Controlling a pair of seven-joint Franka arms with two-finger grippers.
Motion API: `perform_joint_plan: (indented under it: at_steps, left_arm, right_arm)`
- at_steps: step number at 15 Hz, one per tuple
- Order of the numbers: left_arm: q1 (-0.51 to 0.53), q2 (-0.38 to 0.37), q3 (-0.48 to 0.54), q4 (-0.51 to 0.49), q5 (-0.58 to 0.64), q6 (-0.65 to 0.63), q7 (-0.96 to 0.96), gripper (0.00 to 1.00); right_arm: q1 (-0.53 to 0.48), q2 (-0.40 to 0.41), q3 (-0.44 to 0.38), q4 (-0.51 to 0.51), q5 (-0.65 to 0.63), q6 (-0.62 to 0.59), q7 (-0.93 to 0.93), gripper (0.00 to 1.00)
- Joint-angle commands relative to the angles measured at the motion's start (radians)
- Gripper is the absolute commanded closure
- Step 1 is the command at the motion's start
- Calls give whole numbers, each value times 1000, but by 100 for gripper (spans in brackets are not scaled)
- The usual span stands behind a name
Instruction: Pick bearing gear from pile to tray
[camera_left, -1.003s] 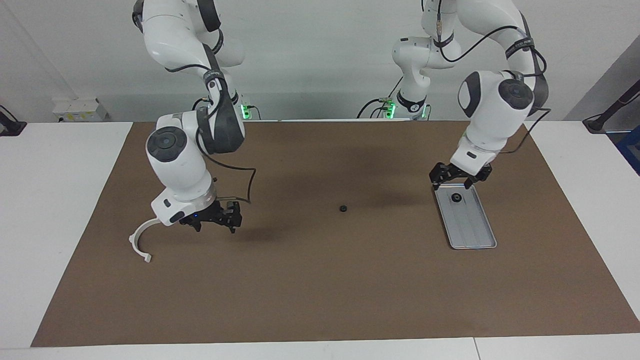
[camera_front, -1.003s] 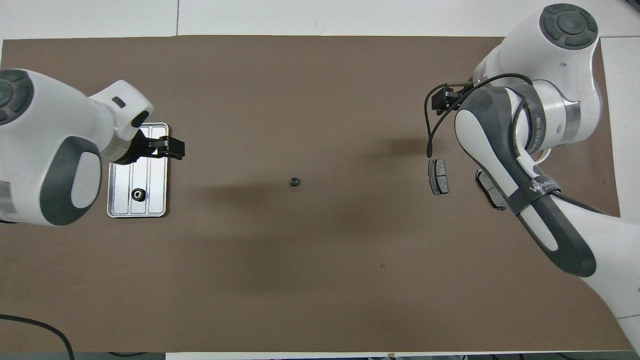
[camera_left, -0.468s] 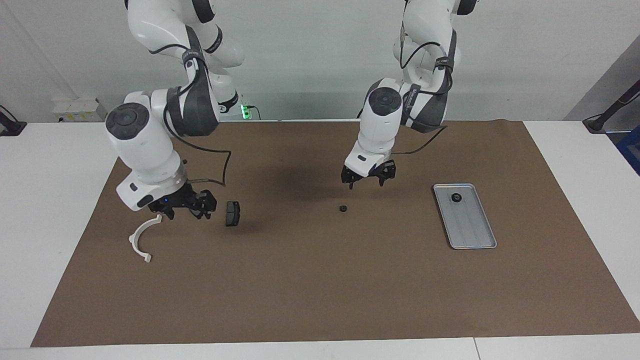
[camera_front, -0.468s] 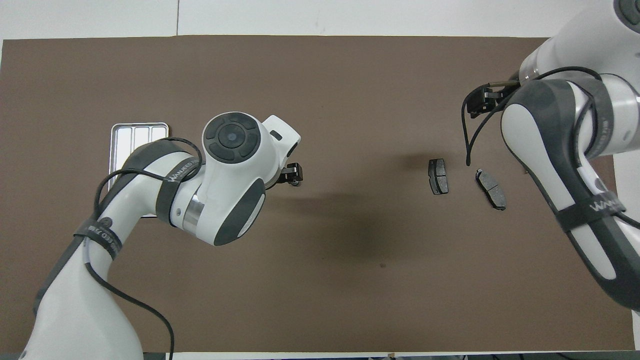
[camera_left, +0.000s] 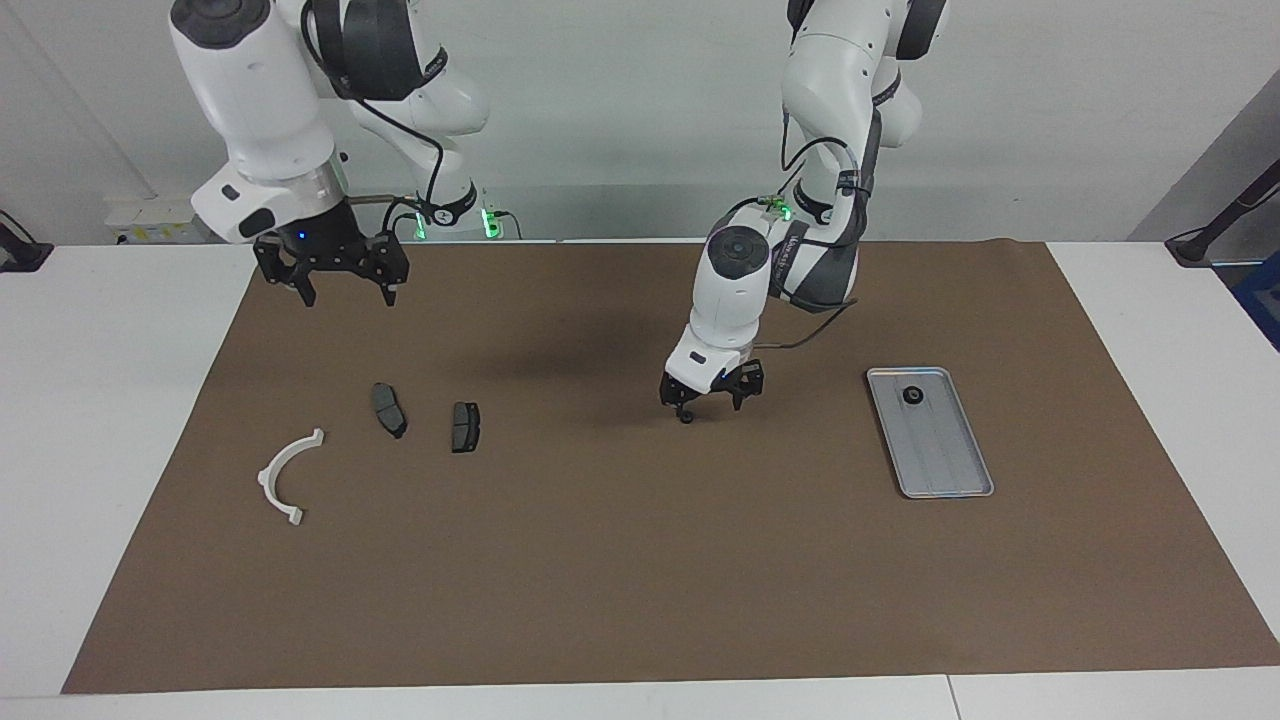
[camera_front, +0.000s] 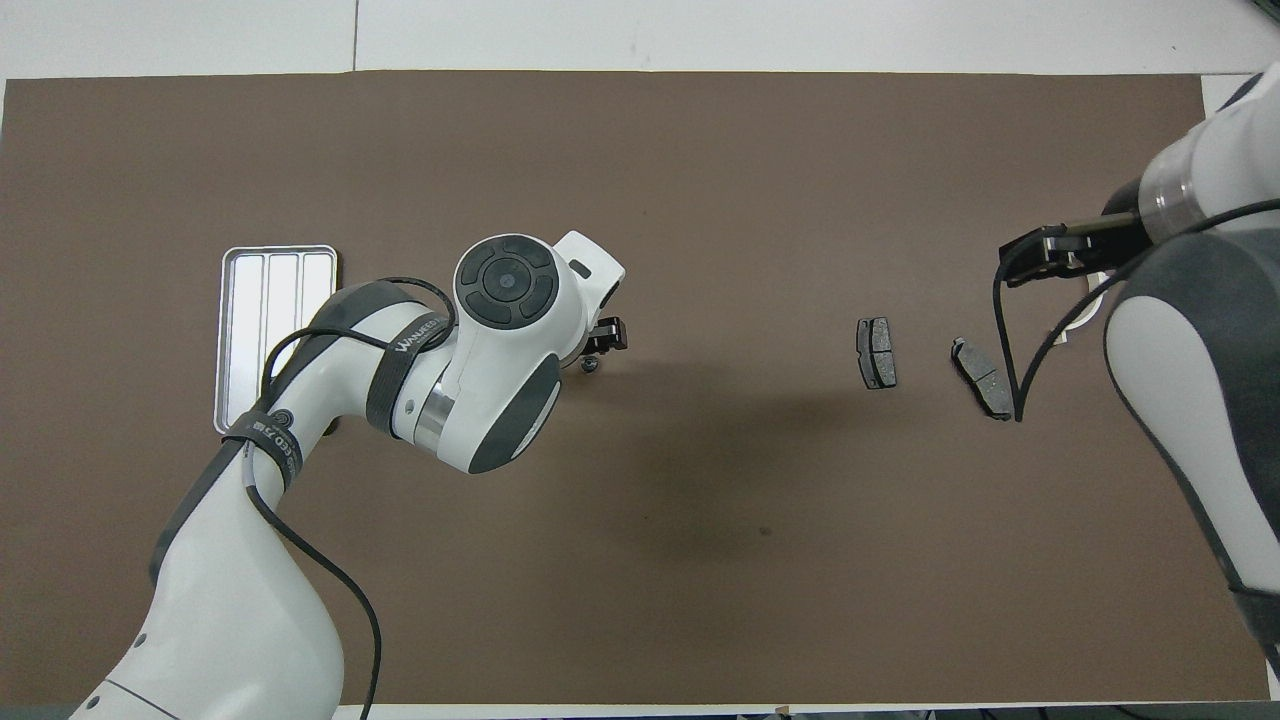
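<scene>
A small black gear (camera_left: 686, 416) lies on the brown mat mid-table; it also shows in the overhead view (camera_front: 590, 364). My left gripper (camera_left: 705, 398) is open and low right over it, with the gear showing just under its fingertips; it also shows in the overhead view (camera_front: 603, 341). The silver ribbed tray (camera_left: 945, 460) lies toward the left arm's end and holds another black gear (camera_left: 912, 395). In the overhead view my left arm covers part of the tray (camera_front: 270, 290). My right gripper (camera_left: 345, 285) is open, empty and raised high over the right arm's end of the mat.
The pile lies toward the right arm's end: two dark brake pads (camera_left: 388, 408) (camera_left: 465, 426) and a white curved bracket (camera_left: 285, 478). In the overhead view the pads (camera_front: 876, 352) (camera_front: 982, 376) show and my right arm hides most of the bracket.
My left gripper has come from the tray to mid-table and dropped low over the loose gear. My right gripper has risen away from the pile, uncovering both brake pads.
</scene>
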Motion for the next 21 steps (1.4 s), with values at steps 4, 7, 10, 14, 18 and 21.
perform_joint_plan:
  at_steps: [4, 7, 10, 14, 18, 21]
  left_arm:
    - [-16, 23, 4, -7, -42, 52, -19, 4]
    - [-42, 18, 4, -36, -43, 69, -38, 4]
    - [-50, 12, 6, -58, -42, 72, -38, 4]
    - [-53, 5, 7, -88, -40, 100, -41, 9]
    - [-53, 3, 9, -108, -40, 118, -42, 17]
    - [-56, 5, 9, -108, -40, 120, -64, 48]
  right_arm:
    - [-12, -47, 10, -35, 30, -40, -27, 0]
    - [-18, -47, 10, -34, 50, -48, -27, 0]
    - [-23, -47, 9, -34, 93, -38, -20, 0]
    - [-26, -45, 10, -31, 104, -34, -12, 0]
    - [-23, -44, 10, -29, 104, -35, -12, 0]
    - [-23, -44, 10, -29, 104, -35, -12, 0]
